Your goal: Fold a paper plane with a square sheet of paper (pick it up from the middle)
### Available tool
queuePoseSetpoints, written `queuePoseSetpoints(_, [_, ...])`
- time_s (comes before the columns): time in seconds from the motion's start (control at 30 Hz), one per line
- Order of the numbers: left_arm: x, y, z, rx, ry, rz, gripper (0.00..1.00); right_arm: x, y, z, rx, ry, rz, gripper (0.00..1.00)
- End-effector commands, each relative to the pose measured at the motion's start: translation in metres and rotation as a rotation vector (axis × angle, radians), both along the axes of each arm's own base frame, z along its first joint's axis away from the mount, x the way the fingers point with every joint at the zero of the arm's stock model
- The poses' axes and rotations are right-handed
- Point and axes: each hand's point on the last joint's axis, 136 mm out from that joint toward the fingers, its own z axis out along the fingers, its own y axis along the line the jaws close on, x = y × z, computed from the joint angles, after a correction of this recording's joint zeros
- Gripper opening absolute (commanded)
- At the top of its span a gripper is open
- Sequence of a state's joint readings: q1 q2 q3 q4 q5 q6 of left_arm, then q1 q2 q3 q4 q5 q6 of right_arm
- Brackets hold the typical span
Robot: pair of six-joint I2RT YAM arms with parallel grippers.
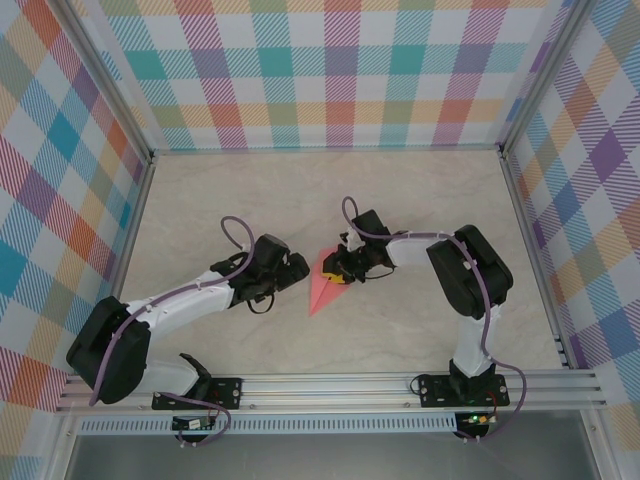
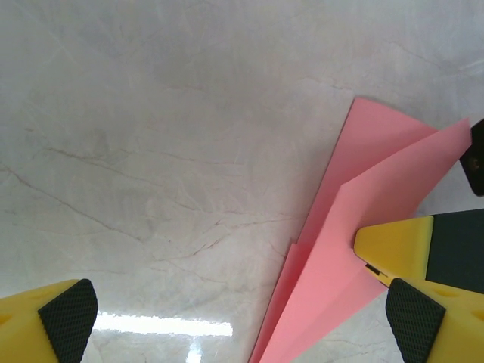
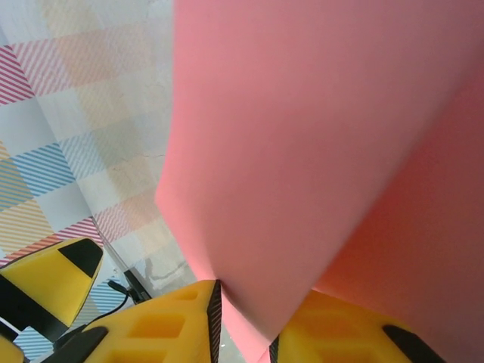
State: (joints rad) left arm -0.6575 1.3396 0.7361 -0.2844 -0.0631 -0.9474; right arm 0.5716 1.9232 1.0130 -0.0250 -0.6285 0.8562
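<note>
While both arms reach inward from the near edge, left arm pose: base at the near left, forearm slanting away and to the right, wrist low.
Right arm pose: base at the near right, elbow raised, forearm turned left toward the centre.
Left gripper (image 1: 298, 268) (image 2: 240, 325): yellow fingers spread wide, nothing between them, just beside the paper's left edge.
Right gripper (image 1: 345, 268) (image 3: 243, 333): fingers close on either side of a raised flap at the wide end. Whether they pinch it cannot be told.
Paper plane (image 1: 322, 288) (image 2: 363, 219) (image 3: 302, 151): salmon-pink folded paper dart, mid-table between the two grippers.
Long axis: point toward the near edge, wide end away and slightly right.
Nearer arm: the right, judged, as its fingers straddle the paper. The left stands off to the side.
Coming move: likely turns on the right grip at the wide end, with the open left claw free to press or take the pointed half.
Tabletop (image 1: 430, 200): pale, marbled, stretching on beyond the paper.
</note>
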Motion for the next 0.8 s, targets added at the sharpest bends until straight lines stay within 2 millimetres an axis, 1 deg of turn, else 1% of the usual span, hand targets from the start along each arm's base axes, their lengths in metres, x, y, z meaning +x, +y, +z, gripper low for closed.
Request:
queuePoseSetpoints(0.0, [-0.001, -0.007, -0.002, -0.087, 0.034, -0.006, 1.0, 0.005, 0.004, 0.001, 0.02, -0.036, -0.01, 0.19])
queuePoseSetpoints(0.07, [0.0, -0.012, -0.001, -0.131, 0.047, -0.016, 1.0, 0.007, 0.004, 0.006, 0.025, -0.061, -0.012, 0.12])
queuePoseSetpoints(0.13, [0.001, -0.017, 0.002, -0.182, 0.053, -0.031, 1.0, 0.012, 0.005, 0.018, 0.05, -0.101, -0.009, 0.06])
queuePoseSetpoints(0.23, [0.004, -0.028, 0.011, -0.278, 0.048, -0.07, 1.0, 0.022, 0.006, 0.05, 0.156, -0.15, 0.005, 0.05])
queuePoseSetpoints(0.33, [0.006, -0.04, 0.026, -0.381, 0.033, -0.112, 1.0, 0.032, 0.002, 0.087, 0.267, -0.181, 0.027, 0.05])
queuePoseSetpoints(0.4, [0.009, -0.048, 0.039, -0.452, 0.01, -0.141, 1.0, 0.038, -0.003, 0.111, 0.329, -0.194, 0.039, 0.05])
queuePoseSetpoints(0.5, [0.012, -0.059, 0.061, -0.547, -0.04, -0.189, 1.0, 0.045, -0.011, 0.14, 0.403, -0.189, 0.041, 0.06])
queuePoseSetpoints(0.57, [0.015, -0.068, 0.078, -0.614, -0.077, -0.223, 1.0, 0.048, -0.013, 0.156, 0.441, -0.178, 0.045, 0.06])
queuePoseSetpoints(0.6, [0.017, -0.072, 0.086, -0.645, -0.099, -0.234, 1.0, 0.049, -0.013, 0.164, 0.457, -0.171, 0.051, 0.06])
queuePoseSetpoints(0.67, [0.021, -0.078, 0.096, -0.681, -0.111, -0.247, 1.0, 0.048, -0.011, 0.173, 0.477, -0.156, 0.059, 0.06])
queuePoseSetpoints(0.77, [0.026, -0.086, 0.106, -0.727, -0.124, -0.264, 1.0, 0.048, -0.009, 0.18, 0.497, -0.133, 0.061, 0.07])
